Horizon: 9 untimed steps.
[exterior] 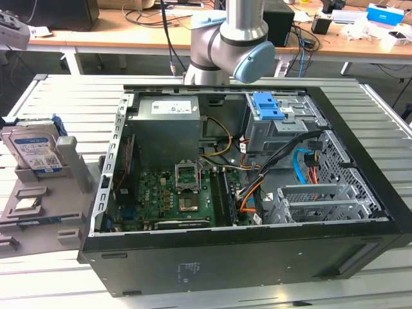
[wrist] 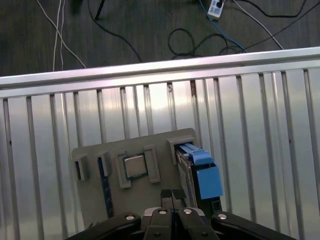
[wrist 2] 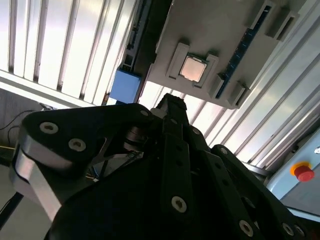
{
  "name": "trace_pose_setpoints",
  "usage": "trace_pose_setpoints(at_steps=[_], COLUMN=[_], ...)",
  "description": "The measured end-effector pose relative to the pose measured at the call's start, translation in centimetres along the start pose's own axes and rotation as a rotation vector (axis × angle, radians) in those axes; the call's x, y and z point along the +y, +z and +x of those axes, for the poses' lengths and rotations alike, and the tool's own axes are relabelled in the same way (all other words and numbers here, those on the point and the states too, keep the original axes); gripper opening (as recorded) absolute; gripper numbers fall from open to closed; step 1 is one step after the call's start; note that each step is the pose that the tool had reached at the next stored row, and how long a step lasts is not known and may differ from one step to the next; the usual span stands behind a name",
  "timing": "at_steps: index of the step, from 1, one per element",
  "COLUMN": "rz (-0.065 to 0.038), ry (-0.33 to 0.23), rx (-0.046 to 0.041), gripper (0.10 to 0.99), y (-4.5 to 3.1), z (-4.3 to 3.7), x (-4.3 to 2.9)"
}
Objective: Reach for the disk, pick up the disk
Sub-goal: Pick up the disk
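Above fixture (wrist: 140, 202), near disk (wrist: 207, 181): reach phase, no contact; gripper (wrist: 172, 196) jaws together, empty. Pick req: open, align w/ edge.

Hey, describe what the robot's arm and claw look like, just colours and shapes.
The arm is a silver-grey tube with rounded joints, one capped in light blue. The claw is black, built of flat linkage bars dotted with round silver screw heads.

Slatted metal table (exterior: 58, 96), wooden desk (exterior: 96, 37) behind (cables strewn)
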<state>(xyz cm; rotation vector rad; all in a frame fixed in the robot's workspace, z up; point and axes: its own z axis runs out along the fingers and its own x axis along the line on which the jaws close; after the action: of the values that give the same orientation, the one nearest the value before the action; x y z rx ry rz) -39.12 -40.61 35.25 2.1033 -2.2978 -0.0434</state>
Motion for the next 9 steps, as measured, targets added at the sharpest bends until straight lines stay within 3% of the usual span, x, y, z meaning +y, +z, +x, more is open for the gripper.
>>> trace_pose_setpoints(at_steps=[9], rz=[0.000], ry=[-0.056], rx=[0.0022], gripper=[0.106], y=[0.00], z=[0.00], x=[0.00])
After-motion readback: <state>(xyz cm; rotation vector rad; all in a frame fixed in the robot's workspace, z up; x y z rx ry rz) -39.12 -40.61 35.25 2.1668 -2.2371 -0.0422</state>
